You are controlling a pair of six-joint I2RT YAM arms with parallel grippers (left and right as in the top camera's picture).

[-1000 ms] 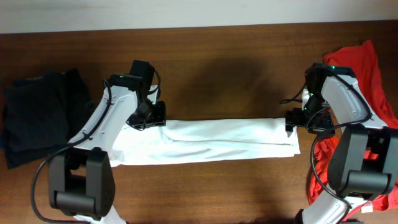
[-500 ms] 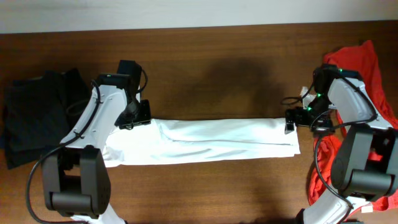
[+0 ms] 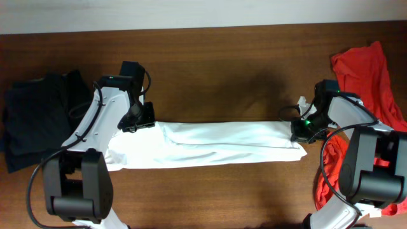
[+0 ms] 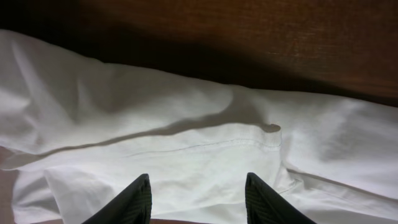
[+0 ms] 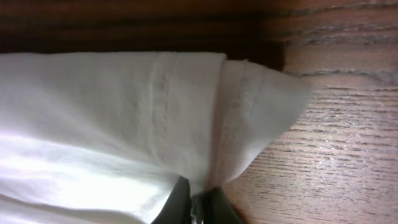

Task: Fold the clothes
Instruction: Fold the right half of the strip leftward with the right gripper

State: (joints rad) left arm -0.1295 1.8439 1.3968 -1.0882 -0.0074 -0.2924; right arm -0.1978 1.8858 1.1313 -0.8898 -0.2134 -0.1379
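Lying as a long strip, the white garment (image 3: 222, 143) is showing lengthwise folds done and cross folds apparently outstanding, the left gripper (image 4: 197, 188) hovering wide-fingered over its left end, the right gripper (image 5: 198, 196) pinching the middle of its right-end edge, a red garment (image 3: 365, 70) beyond that end awaiting folding.
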